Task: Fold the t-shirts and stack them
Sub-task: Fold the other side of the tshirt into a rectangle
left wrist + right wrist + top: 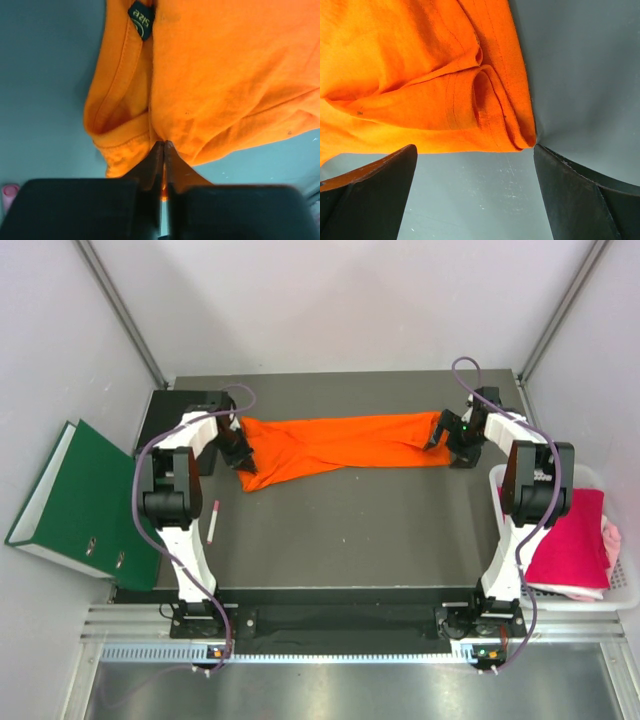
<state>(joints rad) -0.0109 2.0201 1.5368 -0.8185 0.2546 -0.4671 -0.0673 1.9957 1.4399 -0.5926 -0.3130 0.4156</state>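
Observation:
The orange t-shirt (335,445) lies bunched in a long band across the back of the table, and its collar with a dark size label (141,19) shows in the left wrist view. At the shirt's left end my left gripper (238,448) has its jaws pressed together on a pinch of the orange cloth (164,146). At the right end my right gripper (440,435) stands wide open, and the folded hem (490,115) lies just past its fingertips (380,185). A magenta t-shirt (570,540) and a pale pink t-shirt (611,538) sit in the basket on the right.
A white basket (625,590) stands off the table's right edge. A green binder (75,495) leans at the left. A small pink marker (215,520) lies on the dark table (350,530) near the left arm.

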